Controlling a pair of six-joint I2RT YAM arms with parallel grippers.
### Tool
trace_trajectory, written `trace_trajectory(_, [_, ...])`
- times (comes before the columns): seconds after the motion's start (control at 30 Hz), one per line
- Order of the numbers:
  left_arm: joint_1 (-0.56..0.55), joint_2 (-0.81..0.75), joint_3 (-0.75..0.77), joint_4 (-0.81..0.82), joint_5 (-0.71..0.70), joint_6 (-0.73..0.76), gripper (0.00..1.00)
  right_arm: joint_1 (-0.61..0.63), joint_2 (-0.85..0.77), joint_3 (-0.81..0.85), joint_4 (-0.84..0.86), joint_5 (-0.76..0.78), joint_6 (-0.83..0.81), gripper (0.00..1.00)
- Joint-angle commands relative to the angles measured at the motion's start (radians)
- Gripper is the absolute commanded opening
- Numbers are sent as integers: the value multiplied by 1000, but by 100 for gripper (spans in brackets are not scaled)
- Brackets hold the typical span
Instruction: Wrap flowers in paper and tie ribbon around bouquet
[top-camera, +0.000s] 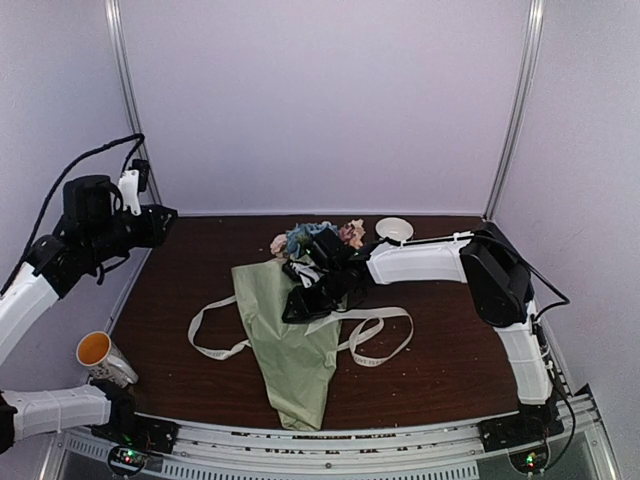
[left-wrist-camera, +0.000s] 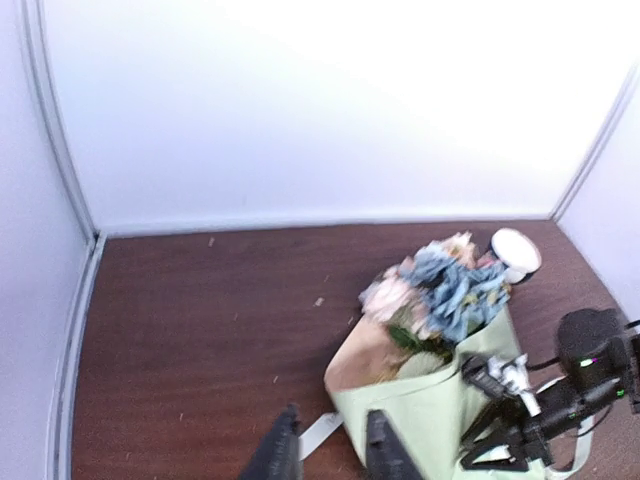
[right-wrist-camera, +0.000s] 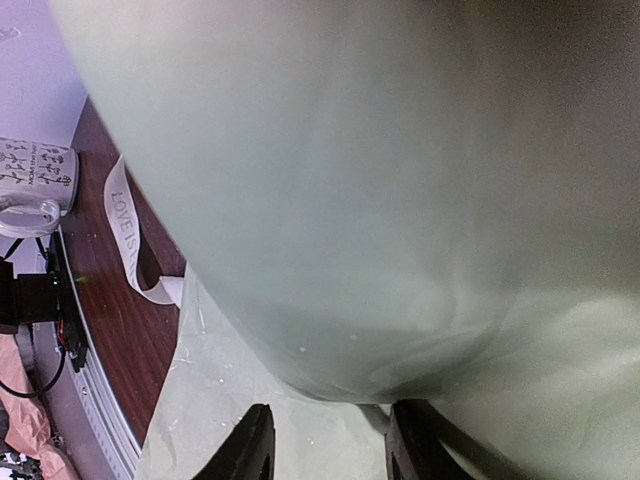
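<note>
Paper: we see thin sage-green paper (right-wrist-camera: 380, 180) filling most of the view.
Ribbon: cream lettered fabric ribbon (right-wrist-camera: 125, 235) on dark brown wooden surface (right-wrist-camera: 125, 340).
Mug: white patterned mug (right-wrist-camera: 35, 180) at left.

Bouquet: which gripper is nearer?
Right. The right gripper rests on the bouquet; the left gripper hangs raised over the table's far-left corner.

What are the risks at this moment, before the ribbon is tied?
1. Only the right gripper presses on the bouquet; if it lifts, the paper may unroll.
2. The ribbon lies loose under the bundle, untied, and could slide away.
3. The left gripper is raised away, giving no support.
</note>
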Motion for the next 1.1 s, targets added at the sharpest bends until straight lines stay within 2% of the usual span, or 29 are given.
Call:
trace_trajectory(0.0, [36, 268, -55, -289, -75, 28, 51, 8, 32, 11, -15, 16, 4, 38])
trace_trajectory(0.07, [33, 384, -68, -243, -46, 49, 64, 8, 33, 11, -26, 18, -4, 38])
trace_trajectory(0.17, [33, 522, -51, -169, -30, 101, 72, 8, 31, 8, -45, 28, -19, 38])
trace_trajectory(0.23, [33, 603, -15, -176, -10, 151, 74, 8, 28, 7, -47, 34, -22, 38])
trace_trajectory(0.4, [32, 803, 62, -271, 22, 170, 76, 8, 27, 12, -43, 30, -16, 38])
trace_trajectory(0.5, [29, 876, 68, -265, -45, 154, 76, 8, 27, 10, -41, 24, -19, 38])
trace_trajectory(0.6, [25, 953, 142, -316, -88, 149, 73, 7, 30, 7, -43, 15, -28, 38])
trace_trajectory(0.67, [23, 980, 163, -308, -111, 137, 65, 7, 30, 10, -46, 14, -32, 38])
trace_trajectory(0.7, [23, 992, 164, -301, -111, 130, 50, 7, 30, 10, -46, 13, -32, 38])
trace_trajectory(0.77, [23, 1006, 171, -301, -74, 127, 5, 7, 29, 9, -44, 11, -31, 38])
trace_trajectory(0.8, [23, 1001, 167, -290, -51, 127, 0, 7, 26, 6, -40, 9, -29, 38])
trace_trajectory(0.9, [22, 927, 116, -247, -27, 102, 0, 8, 22, 5, -36, 7, -27, 38])
trace_trajectory(1.07, [16, 595, 42, -183, -97, 30, 0, 6, 29, 3, -39, 8, -26, 37])
